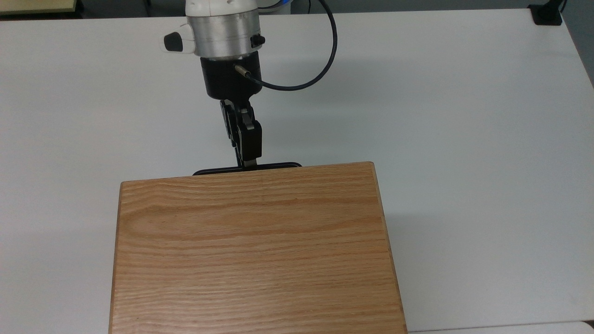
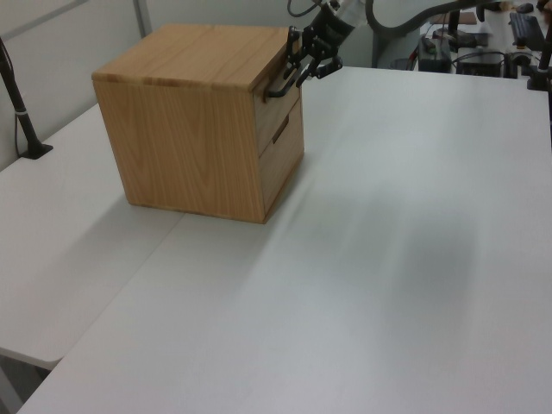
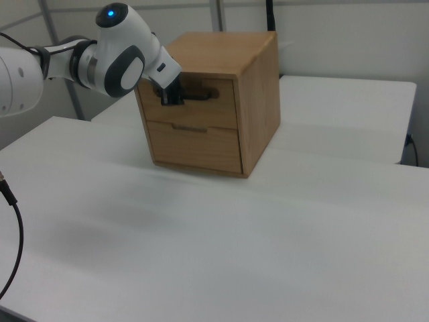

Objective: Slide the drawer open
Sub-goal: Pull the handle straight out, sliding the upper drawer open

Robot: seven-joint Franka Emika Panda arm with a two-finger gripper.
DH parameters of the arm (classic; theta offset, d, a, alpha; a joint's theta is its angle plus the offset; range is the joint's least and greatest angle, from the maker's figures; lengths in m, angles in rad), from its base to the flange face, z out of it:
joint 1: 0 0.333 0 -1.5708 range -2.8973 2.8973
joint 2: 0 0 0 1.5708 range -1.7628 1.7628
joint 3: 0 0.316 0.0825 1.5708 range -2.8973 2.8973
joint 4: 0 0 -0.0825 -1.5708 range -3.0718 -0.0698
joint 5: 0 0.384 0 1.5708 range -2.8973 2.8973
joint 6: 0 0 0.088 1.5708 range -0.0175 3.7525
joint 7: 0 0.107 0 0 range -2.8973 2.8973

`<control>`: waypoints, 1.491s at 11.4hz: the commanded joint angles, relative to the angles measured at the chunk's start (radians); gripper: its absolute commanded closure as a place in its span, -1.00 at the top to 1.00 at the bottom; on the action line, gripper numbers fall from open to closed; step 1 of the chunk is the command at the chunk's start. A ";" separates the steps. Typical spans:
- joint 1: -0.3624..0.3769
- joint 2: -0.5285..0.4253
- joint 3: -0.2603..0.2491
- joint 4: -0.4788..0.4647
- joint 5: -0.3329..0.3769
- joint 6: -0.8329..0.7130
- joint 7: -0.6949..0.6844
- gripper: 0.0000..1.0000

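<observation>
The thin black bar handle [image 1: 247, 168] of the stiff light oak wooden drawer [image 3: 194, 102] was between the robot's black fingers [image 1: 249, 160].

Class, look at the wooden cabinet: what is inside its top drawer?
Nothing inside can be seen. The top drawer sits closed in the cabinet, so its front panel and the cabinet top cover the contents. The hand is at the black bar handle.
</observation>
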 commanded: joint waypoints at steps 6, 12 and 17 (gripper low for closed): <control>0.001 0.001 -0.001 -0.023 0.023 0.033 -0.008 -0.86; 0.008 -0.255 0.015 -0.327 0.026 0.026 -0.062 -0.97; -0.019 -0.399 0.002 -0.413 0.067 -0.189 -0.157 -0.97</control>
